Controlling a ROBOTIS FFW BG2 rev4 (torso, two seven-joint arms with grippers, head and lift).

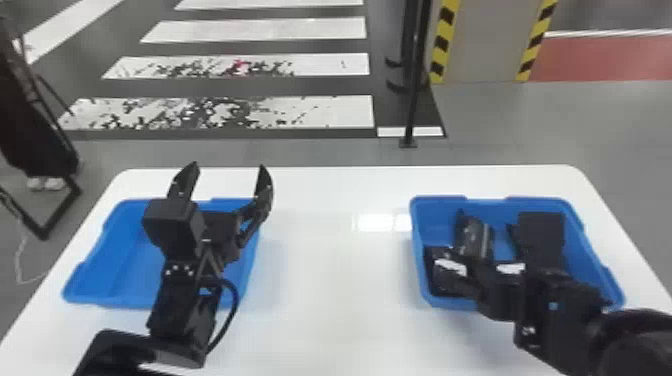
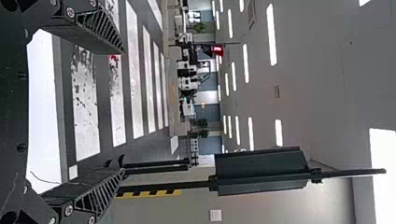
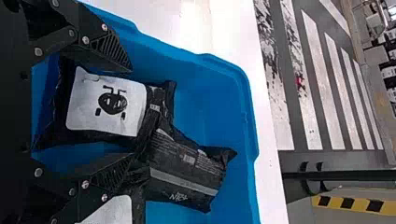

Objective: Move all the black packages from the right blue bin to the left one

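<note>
My left gripper (image 1: 228, 167) stands open above the left blue bin (image 1: 120, 250), where bare blue floor shows. In the left wrist view the left gripper (image 2: 122, 112) has nothing between its fingers. Over the right blue bin (image 1: 590, 255) is my right gripper (image 1: 500, 295), reaching low inside. The right wrist view has the right gripper (image 3: 130, 114) open, its fingers either side of a white-labelled black package (image 3: 79, 137). A second black package (image 3: 187, 175) lies beyond, touching it. Part of another package's white label (image 3: 114, 211) is past the lower-drawn finger, which hides some of it.
A white table (image 1: 325, 280) carries both bins, with a wide gap between them. Behind it stand a black pole (image 1: 412, 100) and yellow-black striped posts (image 1: 440, 45). A dark framed object (image 1: 35, 115) is on the floor at the left.
</note>
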